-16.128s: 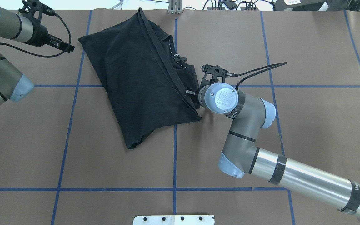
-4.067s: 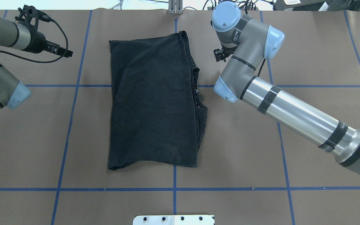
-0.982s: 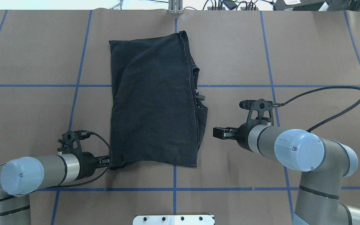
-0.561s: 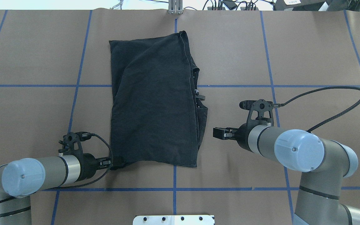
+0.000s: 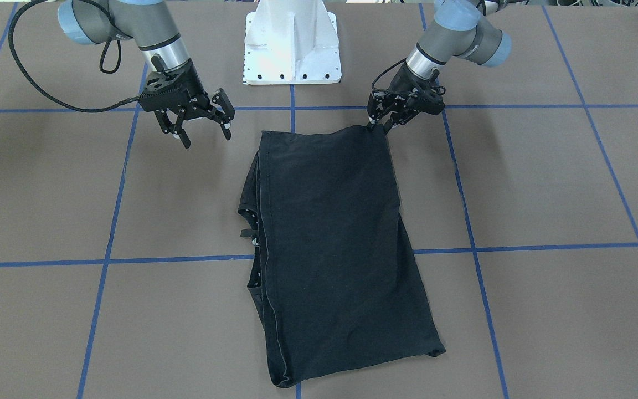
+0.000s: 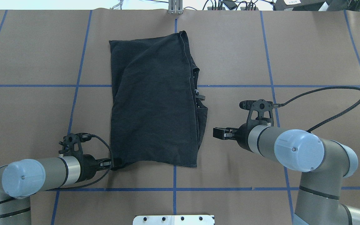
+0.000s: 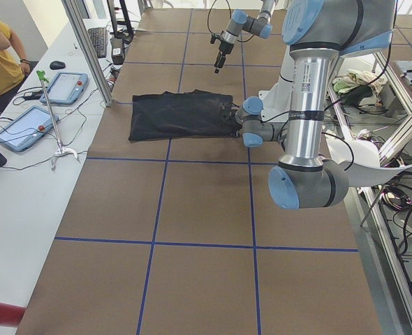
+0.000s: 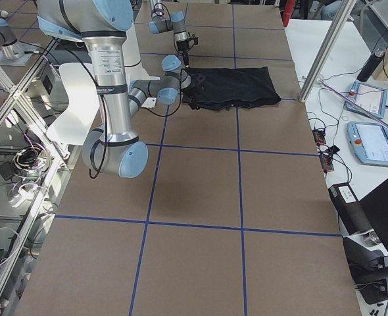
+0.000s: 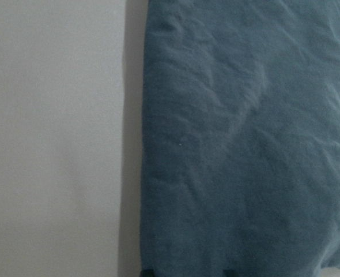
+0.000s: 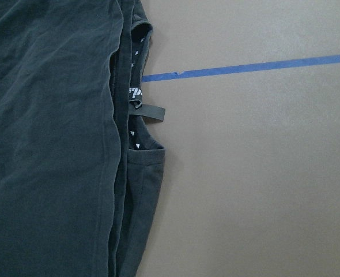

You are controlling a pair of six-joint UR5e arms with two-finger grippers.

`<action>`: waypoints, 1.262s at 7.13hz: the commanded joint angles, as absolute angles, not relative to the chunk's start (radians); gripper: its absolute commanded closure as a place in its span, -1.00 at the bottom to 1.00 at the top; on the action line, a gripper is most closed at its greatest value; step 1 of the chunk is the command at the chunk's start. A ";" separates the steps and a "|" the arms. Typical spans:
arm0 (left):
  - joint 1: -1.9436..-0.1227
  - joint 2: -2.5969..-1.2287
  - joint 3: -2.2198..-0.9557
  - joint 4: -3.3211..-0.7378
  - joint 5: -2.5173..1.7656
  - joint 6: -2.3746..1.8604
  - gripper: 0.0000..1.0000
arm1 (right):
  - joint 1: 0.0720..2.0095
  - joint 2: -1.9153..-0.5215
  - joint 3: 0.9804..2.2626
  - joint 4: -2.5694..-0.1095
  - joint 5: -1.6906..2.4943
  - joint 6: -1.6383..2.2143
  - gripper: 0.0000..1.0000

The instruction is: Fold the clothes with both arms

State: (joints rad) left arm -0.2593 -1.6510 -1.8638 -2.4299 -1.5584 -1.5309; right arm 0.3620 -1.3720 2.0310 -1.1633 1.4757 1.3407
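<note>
"How far along was it when you looked?"

"About halfway, I'd say. The T-shirt (image 6: 155,103) lay doubled lengthwise into a long black strip, plain side up. It ran down the middle of the table (image 6: 308,56), with its far end close to the operators' edge. The collar (image 10: 136,135) and label (image 10: 136,92) poked out along the long side on the robot's right. By my reckoning a crosswise fold or two was left to do."

"And the claws?"

"The left gripper (image 6: 112,162) lay low at the strip's corner nearest the robot's edge, touching the cloth. I couldn't tell whether its fingers had pinched shut. The right gripper (image 5: 206,138) hung just beside the opposite long side, off the cloth, fingers spread wide and holding nothing. It had no corner yet."

"Room to work?"

"Plenty. There was open brown table along both long sides, with only blue tape lines (image 6: 230,189) crossing it. Toward the robot there was a stretch of table before the white pedestal base (image 5: 291,44). The tight spot was the far end, with little table beyond it. So I'd expect the fold to bring the near end up rather than push anything outward."
</note>
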 commanded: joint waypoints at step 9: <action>-0.253 -1.649 -1.859 -2.431 -1.565 -1.523 0.79 | 0.360 -1.362 2.031 -1.163 1.476 1.341 -1.00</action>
State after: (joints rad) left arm -0.2541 -1.6487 -1.8589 -2.4312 -1.5646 -1.5231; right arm 0.3607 -1.3626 2.0310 -1.1628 1.4762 1.3407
